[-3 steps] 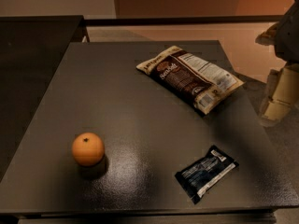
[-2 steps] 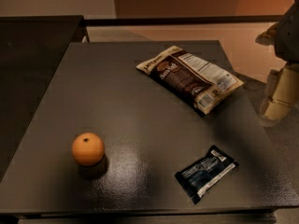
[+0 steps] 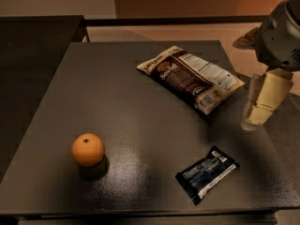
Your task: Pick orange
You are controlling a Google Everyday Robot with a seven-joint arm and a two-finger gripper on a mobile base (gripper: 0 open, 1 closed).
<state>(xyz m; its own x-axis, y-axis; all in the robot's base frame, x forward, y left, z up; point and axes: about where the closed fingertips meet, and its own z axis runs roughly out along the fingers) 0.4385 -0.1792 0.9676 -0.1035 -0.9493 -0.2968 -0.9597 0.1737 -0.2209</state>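
The orange (image 3: 87,149) is a small round fruit with a dark stem dot. It sits on the dark table (image 3: 122,102) at the front left. My gripper (image 3: 262,102), cream-coloured below a grey wrist, hangs over the table's right edge. It is far to the right of the orange and beside the snack bag, and it holds nothing.
A brown snack bag (image 3: 190,76) lies flat at the back right of the table. A small dark blue wrapped bar (image 3: 206,173) lies at the front right. A second dark surface (image 3: 28,55) adjoins on the left. The floor lies beyond the far edge.
My gripper has shifted slightly to the left and down, toward the table's right edge. The orange, the bag and the bar have not moved.
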